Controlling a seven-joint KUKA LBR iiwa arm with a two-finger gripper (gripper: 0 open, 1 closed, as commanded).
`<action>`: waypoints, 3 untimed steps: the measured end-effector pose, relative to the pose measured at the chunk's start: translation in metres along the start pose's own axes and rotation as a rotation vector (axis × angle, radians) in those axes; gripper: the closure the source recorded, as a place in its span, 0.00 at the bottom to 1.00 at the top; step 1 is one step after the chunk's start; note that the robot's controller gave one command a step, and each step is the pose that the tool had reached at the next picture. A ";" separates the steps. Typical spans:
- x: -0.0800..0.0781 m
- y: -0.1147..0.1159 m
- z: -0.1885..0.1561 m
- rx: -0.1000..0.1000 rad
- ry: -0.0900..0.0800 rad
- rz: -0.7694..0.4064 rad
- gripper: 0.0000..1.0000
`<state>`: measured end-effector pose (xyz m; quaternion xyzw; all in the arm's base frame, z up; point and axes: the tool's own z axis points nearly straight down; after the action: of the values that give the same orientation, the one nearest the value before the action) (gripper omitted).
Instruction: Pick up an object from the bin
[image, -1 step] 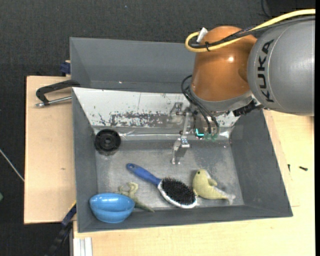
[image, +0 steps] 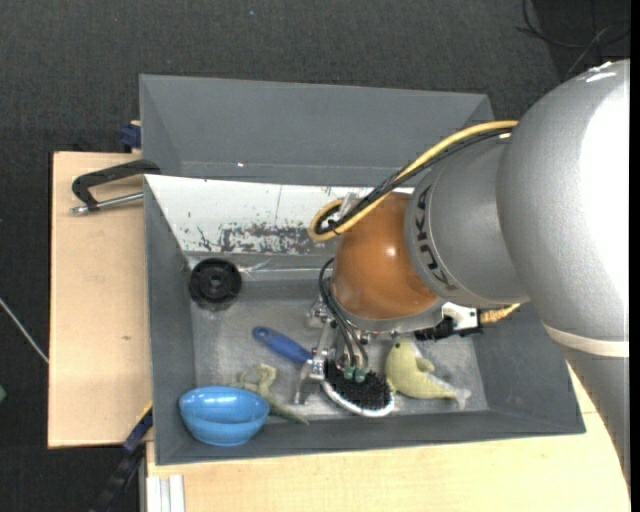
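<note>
In the camera view, the gripper (image: 338, 368) hung over a black brush (image: 366, 393) at the bin's (image: 170, 330) front. Its opening could not be told, as the orange cover (image: 380, 265) hid much. One blue bowl (image: 224, 413), one black disc (image: 214, 281) and one pale toy (image: 418, 376) lay around.

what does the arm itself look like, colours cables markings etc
Bulky silver-grey arm with rounded links, KUKA lettering near the wrist. A glossy orange dome cover caps the wrist, with yellow and black cables looping beside it. The gripper is small, metal, with thin wires.
</note>
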<state>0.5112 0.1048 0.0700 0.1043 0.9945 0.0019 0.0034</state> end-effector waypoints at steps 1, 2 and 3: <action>0.019 -0.002 -0.032 0.003 0.006 0.096 0.00; 0.016 -0.019 -0.031 0.005 0.007 0.285 0.00; 0.019 0.009 -0.002 0.004 0.003 0.303 0.00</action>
<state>0.4947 0.1178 0.0717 0.2533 0.9674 0.0004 0.0013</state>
